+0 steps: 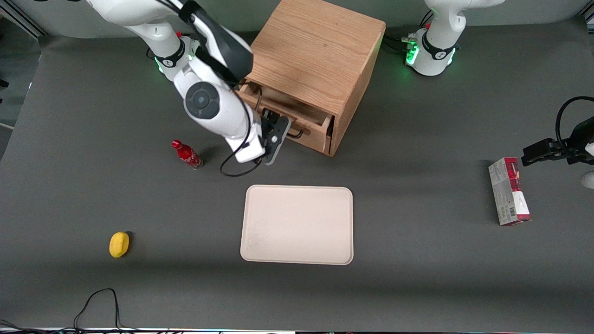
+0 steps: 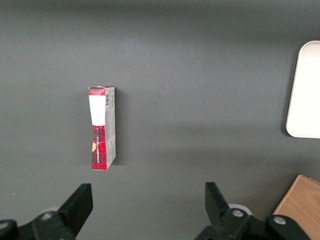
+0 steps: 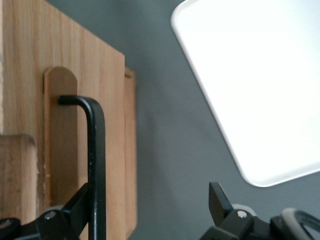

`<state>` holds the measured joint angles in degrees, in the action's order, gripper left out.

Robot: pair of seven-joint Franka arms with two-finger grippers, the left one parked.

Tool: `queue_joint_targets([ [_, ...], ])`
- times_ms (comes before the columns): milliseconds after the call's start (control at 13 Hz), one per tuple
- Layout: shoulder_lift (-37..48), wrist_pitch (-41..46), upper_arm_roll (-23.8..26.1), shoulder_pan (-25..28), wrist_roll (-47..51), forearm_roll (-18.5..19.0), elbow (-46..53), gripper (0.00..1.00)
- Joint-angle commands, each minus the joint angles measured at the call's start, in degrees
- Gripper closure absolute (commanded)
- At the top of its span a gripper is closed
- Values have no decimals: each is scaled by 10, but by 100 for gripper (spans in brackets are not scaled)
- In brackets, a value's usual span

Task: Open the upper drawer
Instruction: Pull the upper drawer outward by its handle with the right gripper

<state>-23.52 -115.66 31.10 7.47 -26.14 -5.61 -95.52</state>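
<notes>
Right now I have the gripper point(image 1: 274, 134) parked at the front of the wooden cabinet point(image 1: 320, 51), just above centre in the front view and a little toward the frame's left. Its fingers stand well apart, spread wide; in the right wrist view one dark finger point(image 3: 75, 210) sits beside the black wire handle point(image 3: 95, 165) while the second finger point(image 3: 220, 200) hangs over bare mat, so nothing is pinched between them.

From the front view, the upper drawer point(image 1: 297, 121) sits partly pulled out of the cabinet, with its light oak front standing proud of the cabinet face and a dark gap showing above it. I can see the black handle point(image 1: 297, 133) poking out past the gripper body. Whether a finger actually touches the handle I cannot tell; in the wrist view the bar runs straight down past the near finger, very close to it.

Below the cabinet in the front view, toward frame centre, lies the cream tray point(image 1: 297, 225), flat on the grey table point(image 1: 417, 269); a corner of that tray point(image 3: 250, 75) also fills much of the right wrist view. A red bottle point(image 1: 186, 154) lies at centre-left of the front view, near the working arm's forearm. A yellow lemon point(image 1: 119, 244) rests at lower left. At the right edge, toward the parked arm's end, a red and white carton point(image 1: 508, 191) lies flat; the left wrist view shows that carton point(image 2: 102, 128) as well.
</notes>
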Motion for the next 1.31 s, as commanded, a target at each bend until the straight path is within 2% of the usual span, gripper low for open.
queue_joint_targets([
  [0, -39, 6, -34, 0, -46, 12, 63, 0],
  [385, -69, 9, -104, -1, -86, 9, 132, 0],
  [769, -61, 17, -104, -1, -77, 12, 144, 0],
  [1077, -48, 135, -154, -3, -69, 16, 243, 0],
  [1231, -12, 144, -197, -10, -8, -6, 250, 0],
])
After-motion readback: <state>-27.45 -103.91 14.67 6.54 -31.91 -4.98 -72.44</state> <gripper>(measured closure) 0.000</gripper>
